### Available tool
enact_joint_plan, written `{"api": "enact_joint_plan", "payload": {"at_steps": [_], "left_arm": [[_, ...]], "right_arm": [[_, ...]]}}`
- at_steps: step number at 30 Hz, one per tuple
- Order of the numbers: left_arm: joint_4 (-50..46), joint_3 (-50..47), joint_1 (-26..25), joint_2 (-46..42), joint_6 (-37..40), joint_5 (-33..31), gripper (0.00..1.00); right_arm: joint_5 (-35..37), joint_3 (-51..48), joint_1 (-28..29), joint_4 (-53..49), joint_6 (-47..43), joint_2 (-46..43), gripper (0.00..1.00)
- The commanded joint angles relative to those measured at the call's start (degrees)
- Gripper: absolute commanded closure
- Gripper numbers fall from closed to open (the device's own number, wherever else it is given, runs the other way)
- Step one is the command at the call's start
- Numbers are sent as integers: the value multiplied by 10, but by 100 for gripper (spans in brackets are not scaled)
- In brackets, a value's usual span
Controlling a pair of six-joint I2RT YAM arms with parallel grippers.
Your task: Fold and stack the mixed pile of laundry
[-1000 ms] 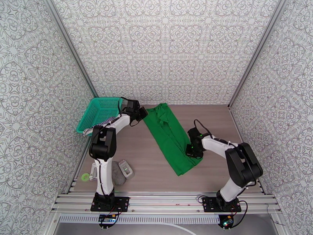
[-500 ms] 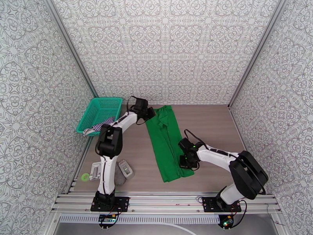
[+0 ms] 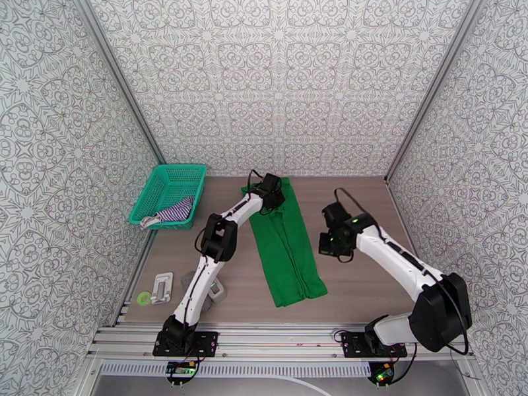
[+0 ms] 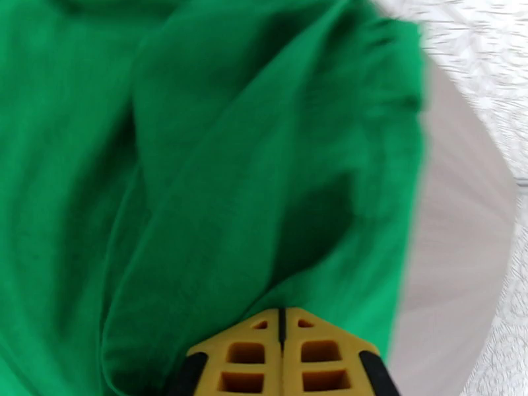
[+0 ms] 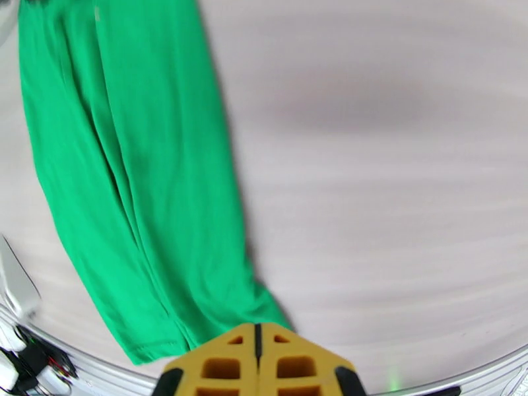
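From above I saw the shirt (image 3: pixel 288 249) lying in a long strip on the table (image 3: pixel 356 305), left gripper (image 3: pixel 269 193) at its far end, right gripper (image 3: pixel 330 242) beside it, apart; the striped top (image 3: pixel 175 211) lay in the basket (image 3: pixel 168 169). At the left wrist, fingers (image 4: pixel 247 354) were pressed together against shirt folds; I couldn't tell if cloth sat between them. At the right wrist, fingers (image 5: pixel 228 367) were pressed together, empty, above the table

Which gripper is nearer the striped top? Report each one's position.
Left. The left gripper is right of the striped top, at the green shirt's far end; the right gripper hangs farther right, beyond the shirt.
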Motion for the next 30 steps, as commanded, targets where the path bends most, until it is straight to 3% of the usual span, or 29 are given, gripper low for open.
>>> {"api": "enact_joint_plan", "payload": {"at_steps": [1, 7, 16, 24, 30], "left_arm": [[-4, 13, -5, 46, -41, 17, 100], [31, 25, -11, 59, -48, 88, 100], [141, 37, 11, 94, -46, 228, 100], [193, 35, 13, 101, -50, 235, 100], [221, 15, 35, 55, -34, 235, 98]], "right_arm": [[-15, 31, -28, -23, -31, -10, 100], [-53, 36, -74, -5, -32, -7, 100], [-95, 35, -76, 72, -36, 64, 100], [-89, 73, -76, 113, -51, 140, 100], [-89, 106, -77, 162, -68, 187, 100]]}}
